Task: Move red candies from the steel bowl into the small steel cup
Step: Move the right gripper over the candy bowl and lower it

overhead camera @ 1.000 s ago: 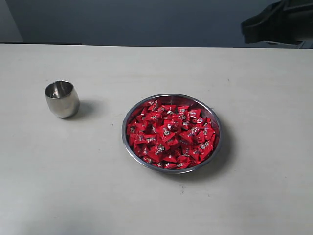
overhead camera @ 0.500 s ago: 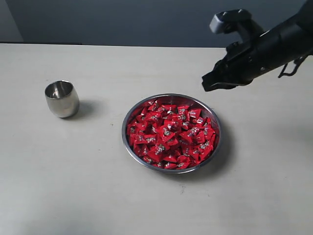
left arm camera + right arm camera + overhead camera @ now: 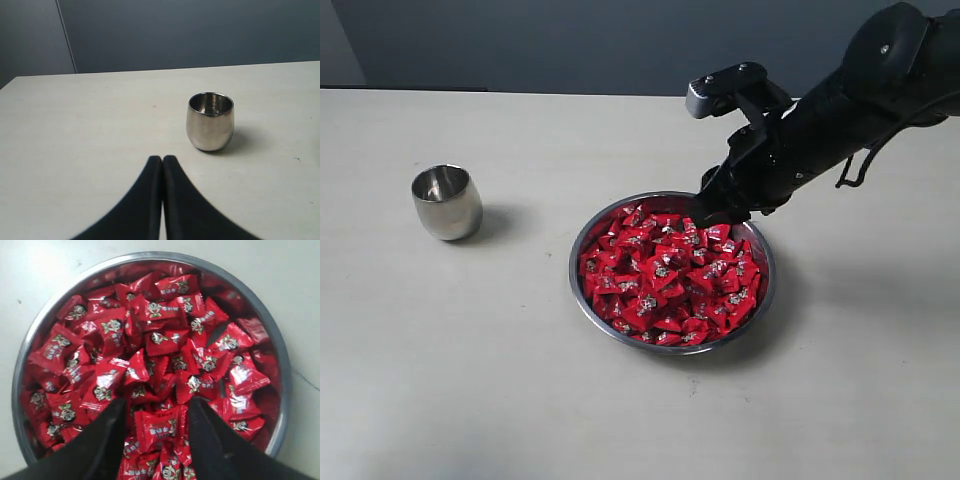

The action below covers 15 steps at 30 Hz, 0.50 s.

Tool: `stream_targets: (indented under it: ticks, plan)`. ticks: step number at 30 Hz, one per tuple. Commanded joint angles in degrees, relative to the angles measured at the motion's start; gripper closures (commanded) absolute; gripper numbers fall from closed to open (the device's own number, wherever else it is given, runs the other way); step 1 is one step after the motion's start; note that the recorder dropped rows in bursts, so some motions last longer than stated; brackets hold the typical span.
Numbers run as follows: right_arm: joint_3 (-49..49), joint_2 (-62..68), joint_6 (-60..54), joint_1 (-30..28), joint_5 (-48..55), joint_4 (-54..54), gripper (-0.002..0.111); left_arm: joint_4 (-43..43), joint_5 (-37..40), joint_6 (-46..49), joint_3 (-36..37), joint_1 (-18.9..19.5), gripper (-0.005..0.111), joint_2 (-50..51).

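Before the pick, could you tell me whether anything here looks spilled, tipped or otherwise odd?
Nothing stands out: the red candies all lie inside the steel bowl, none on the table, and the small steel cup stands upright, apart from it.

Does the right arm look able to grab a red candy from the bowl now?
Probably yes: its open gripper hangs just over the red candies, with nothing between it and the heap in the bowl.

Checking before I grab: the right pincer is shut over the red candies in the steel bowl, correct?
No, it is open. The right wrist view shows the right pincer with its jaws spread over the red candies in the steel bowl.
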Motion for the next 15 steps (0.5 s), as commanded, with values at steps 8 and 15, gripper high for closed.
stream_targets:
  ticks: [8, 15]
  plan:
    - [-0.4, 4.3, 7.9, 5.2, -0.5, -9.4, 0.068, -0.1, -0.1, -0.1, 0.2, 0.0, 0.106, -0.3]
    - [-0.7, 9.2, 24.2, 12.9, -2.2, -31.7, 0.068, -0.1, -0.1, -0.1, 0.2, 0.0, 0.106, -0.3]
